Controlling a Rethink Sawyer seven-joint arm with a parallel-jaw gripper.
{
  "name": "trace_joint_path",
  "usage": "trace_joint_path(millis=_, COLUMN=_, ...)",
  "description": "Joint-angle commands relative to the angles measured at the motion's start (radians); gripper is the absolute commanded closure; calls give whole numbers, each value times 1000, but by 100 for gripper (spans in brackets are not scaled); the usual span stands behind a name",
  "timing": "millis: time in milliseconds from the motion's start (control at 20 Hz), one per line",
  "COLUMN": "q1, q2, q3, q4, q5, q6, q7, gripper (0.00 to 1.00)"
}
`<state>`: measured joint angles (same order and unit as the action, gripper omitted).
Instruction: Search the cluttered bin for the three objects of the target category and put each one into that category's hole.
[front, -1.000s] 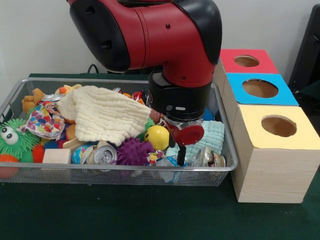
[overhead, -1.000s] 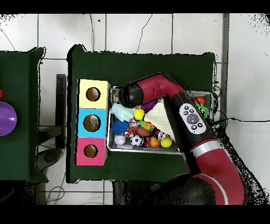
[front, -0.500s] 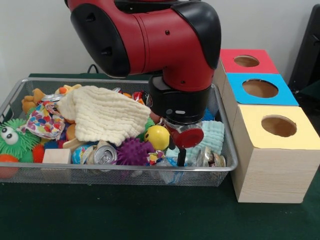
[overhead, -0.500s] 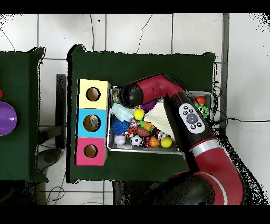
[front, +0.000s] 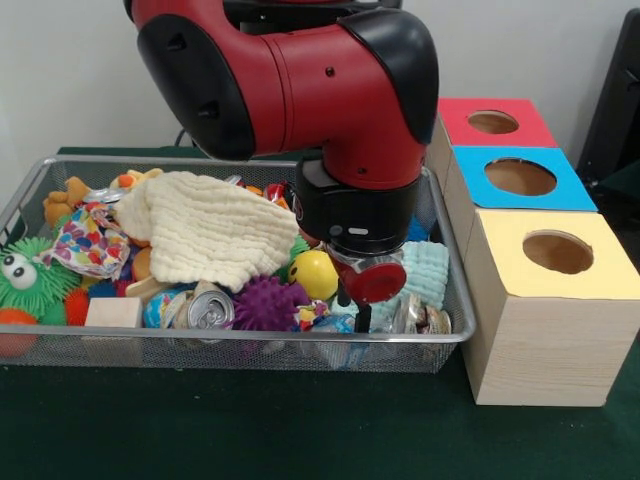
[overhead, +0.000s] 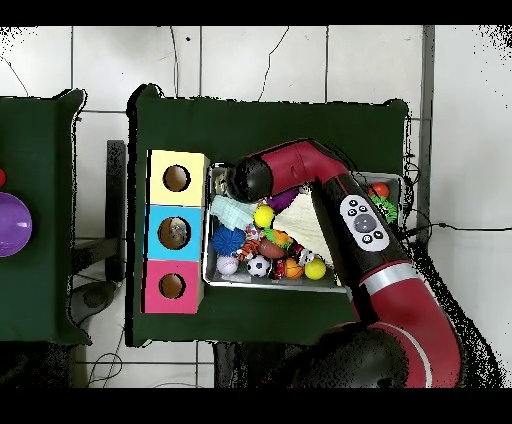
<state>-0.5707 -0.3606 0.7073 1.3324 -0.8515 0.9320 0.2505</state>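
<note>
- Sawyer arm (front: 300, 90): reaches down into the wire mesh bin (front: 60, 345) toward its 3 o'clock end, front view.
- Gripper (front: 362, 318): a dark tip sits among crumpled silver wrappers (front: 415, 315), just beside the light-blue cloth (front: 428, 272); how far apart the fingers stand cannot be told.
- Bin contents: cream cloth (front: 210, 228), yellow ball (front: 315, 274), purple spiky ball (front: 265, 302), drink can (front: 210, 312), green furry toy (front: 25, 280), wooden block (front: 112, 312).
- Sorting boxes at the bin's 3 o'clock: yellow-topped box (front: 555, 300), blue-topped box (front: 520, 178), red-topped box (front: 495, 122), each with a round hole.
- Green bench (front: 250, 430).

Even, bright indoor light; soft shadows under the bin (front: 250, 350); glossy highlights on the red arm (front: 300, 70).
</note>
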Motion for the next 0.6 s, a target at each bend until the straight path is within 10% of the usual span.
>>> trace_joint_path(millis=50, q1=-42, q2=84, q3=41, q4=8, q5=-90, q6=-74, q7=-362, gripper=0)
trace_joint_path(millis=600, q1=-60, q2=136, q3=89, q4=17, q5=-90, q6=-132, q7=-406, gripper=0)
